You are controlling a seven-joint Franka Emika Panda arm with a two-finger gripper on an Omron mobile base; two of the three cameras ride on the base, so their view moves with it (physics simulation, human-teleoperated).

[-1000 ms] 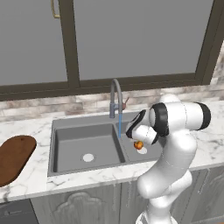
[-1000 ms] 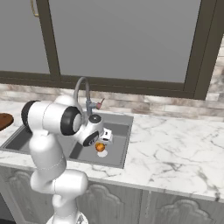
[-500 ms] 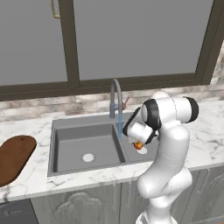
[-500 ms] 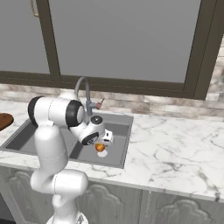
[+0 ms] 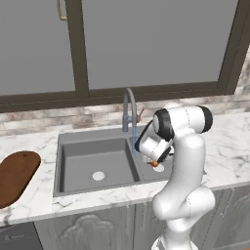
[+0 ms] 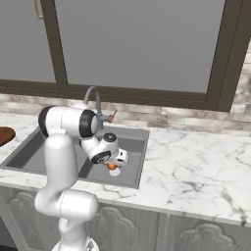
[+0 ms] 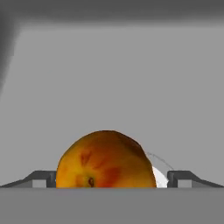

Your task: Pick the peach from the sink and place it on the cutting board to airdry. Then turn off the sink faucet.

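Marble counter surrounds your sink (image 5: 68,146), where the gripper (image 7: 111,178) has dropped lower, fingers spread either side of the peach (image 7: 105,159), ready to grasp.

Your arm bends forward and down from its raised elbow, wrist tucked low, and your gripper (image 7: 112,183) stands wide apart, one fingertip (image 7: 43,178) each side.

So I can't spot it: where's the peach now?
The peach lies in the sink's right basin, by the white drain, between the open gripper's fingertips.
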